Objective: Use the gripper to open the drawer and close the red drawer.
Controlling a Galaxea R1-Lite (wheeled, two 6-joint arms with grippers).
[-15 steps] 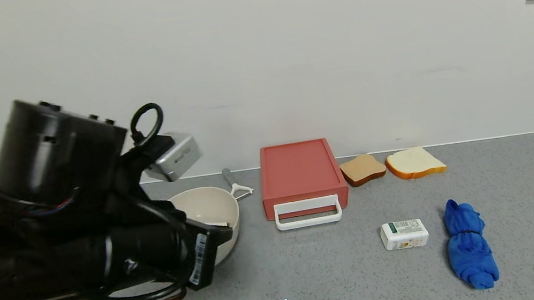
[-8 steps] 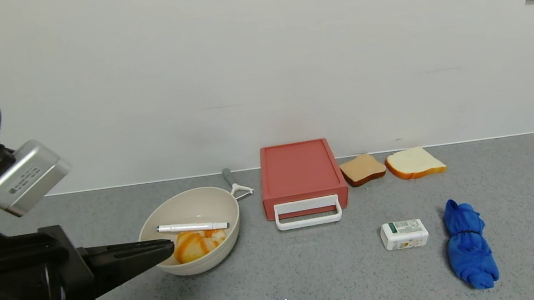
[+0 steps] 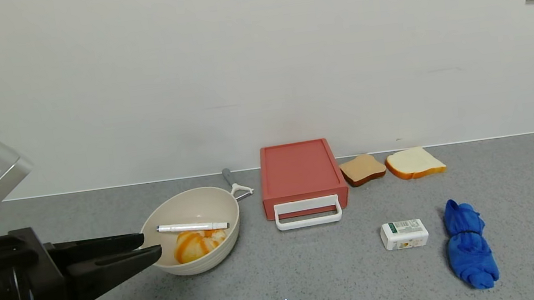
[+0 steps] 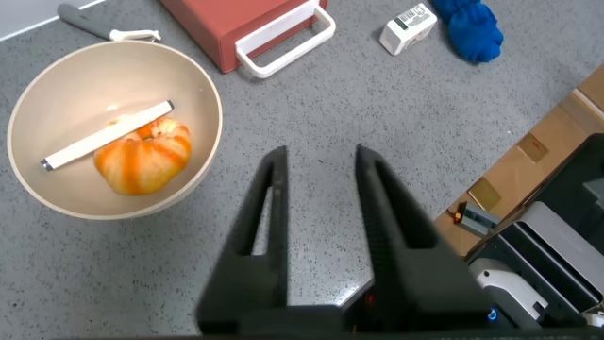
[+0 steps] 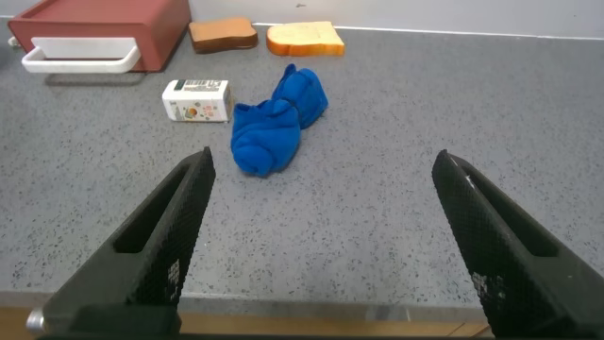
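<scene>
Drawer [image 3: 302, 178]: sat shut against the back wall, white handle [image 3: 308, 213] facing you, so a straight pull would open it. Nothing gripped yet.

L gripper [image 3: 149, 250]: your working claw, fingers slightly apart, empty, raised beside the bowl [image 3: 195, 227], well short of the handle.

R gripper [image 5: 321, 236]: wide apart, empty, parked off to the side near the cloth [image 3: 469, 244].

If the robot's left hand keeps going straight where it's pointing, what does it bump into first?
Probably the beige bowl: the left hand, open, points right at its near rim. Depth is unclear, so it might pass just in front.
</scene>
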